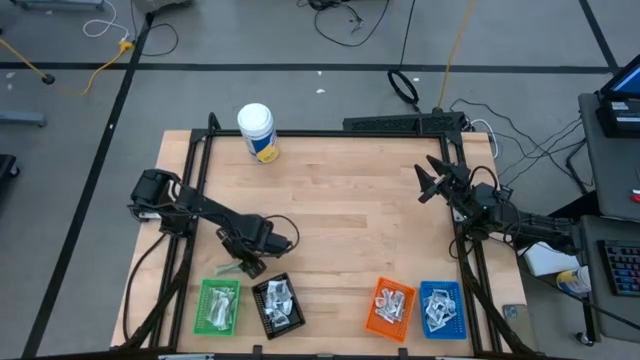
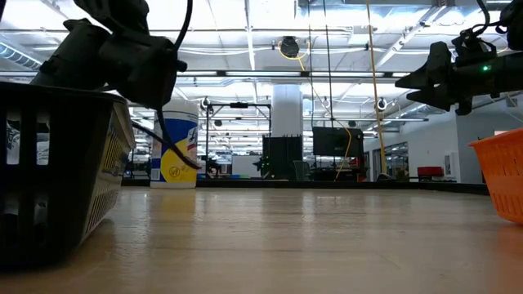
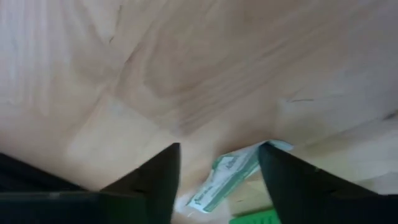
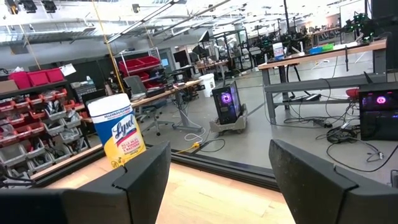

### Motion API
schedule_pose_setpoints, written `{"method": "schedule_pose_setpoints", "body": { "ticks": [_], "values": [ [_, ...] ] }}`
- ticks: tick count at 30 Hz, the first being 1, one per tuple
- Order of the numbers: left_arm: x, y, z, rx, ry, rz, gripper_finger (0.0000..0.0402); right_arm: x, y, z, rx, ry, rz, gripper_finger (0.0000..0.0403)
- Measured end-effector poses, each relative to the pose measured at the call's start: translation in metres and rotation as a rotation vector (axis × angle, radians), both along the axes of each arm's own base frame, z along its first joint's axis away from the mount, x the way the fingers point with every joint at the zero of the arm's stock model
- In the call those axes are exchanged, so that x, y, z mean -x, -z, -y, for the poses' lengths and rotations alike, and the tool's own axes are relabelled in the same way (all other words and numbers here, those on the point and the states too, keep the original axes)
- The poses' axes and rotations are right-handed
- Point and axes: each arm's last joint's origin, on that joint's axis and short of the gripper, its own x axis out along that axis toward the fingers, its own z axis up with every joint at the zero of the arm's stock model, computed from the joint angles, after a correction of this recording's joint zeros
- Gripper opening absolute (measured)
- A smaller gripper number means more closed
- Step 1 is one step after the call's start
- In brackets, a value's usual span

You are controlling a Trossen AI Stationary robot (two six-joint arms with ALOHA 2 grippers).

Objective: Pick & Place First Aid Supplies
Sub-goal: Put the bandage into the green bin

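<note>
My left gripper (image 3: 219, 180) stands partly open astride a pale green-printed strip (image 3: 225, 179) lying flat on the worktop (image 3: 186, 68) just beside the green tray (image 1: 218, 306); it looks light, thin and floppy, so I'd pinch it mid-length.

You're looking at a smooth, pale wooden table (image 1: 350, 220), slotted plastic trays (image 1: 218, 306), and a crinkly glossy wrapped strip (image 3: 227, 177).

Packet (image 1: 228, 267) on table (image 1: 340, 230), beside tray (image 1: 217, 306)
</note>
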Motion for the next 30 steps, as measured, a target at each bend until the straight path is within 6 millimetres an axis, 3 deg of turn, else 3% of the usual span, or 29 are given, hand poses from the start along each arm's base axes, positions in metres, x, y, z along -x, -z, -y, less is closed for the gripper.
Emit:
{"method": "schedule_pose_setpoints", "body": {
  "ticks": [10,12,19,30],
  "values": [
    [-0.01,0.002,0.003,0.044,0.005,0.112,0.0033,0.0,0.0,0.0,0.0,0.0,-0.001,0.0267],
    [-0.011,0.002,0.003,0.05,0.009,0.119,0.001,0.0,0.0,0.0,0.0,0.0,-0.001,0.0267],
    [-0.009,-0.002,-0.003,0.043,-0.03,0.096,0.0003,0.0,0.0,0.0,0.0,0.0,0.0,0.0267],
    [0.017,-0.062,-0.042,-0.063,-0.271,0.164,0.0001,0.0,0.0,0.0,0.0,0.0,-0.001,0.0267]
  ]
}}
